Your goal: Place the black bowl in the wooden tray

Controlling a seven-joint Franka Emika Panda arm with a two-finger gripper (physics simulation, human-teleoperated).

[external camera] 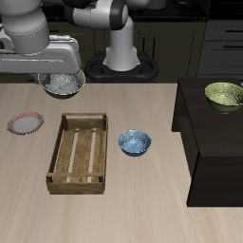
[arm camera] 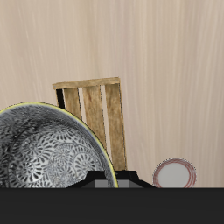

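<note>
closest to the exterior camera, i see the table's [external camera: 133, 204] bare front edge. farther back on it sits the wooden tray [external camera: 79, 153], a slatted rectangular crate, with nothing lying inside it. just beside the tray rests the blue patterned bowl [external camera: 134, 142], apart from it. on the tray's other side lies a small pink-rimmed plate [external camera: 25, 123]. a dark cabinet [external camera: 216, 142] stands at the table's end and carries the green-yellow bowl [external camera: 225, 94] on its top.

i read the black bowl [external camera: 62, 84] as lifted off the table, held up behind the tray's far end, under the gripper [external camera: 61, 74]. the fingers are clamped on the bowl's rim; in the wrist view the bowl [arm camera: 48, 153] fills the area next to the finger [arm camera: 106, 181], and its speckled grey-white inside faces that camera. the same view shows the tray [arm camera: 98, 118] and the plate [arm camera: 174, 173] on the table below, well apart from the bowl.
</note>
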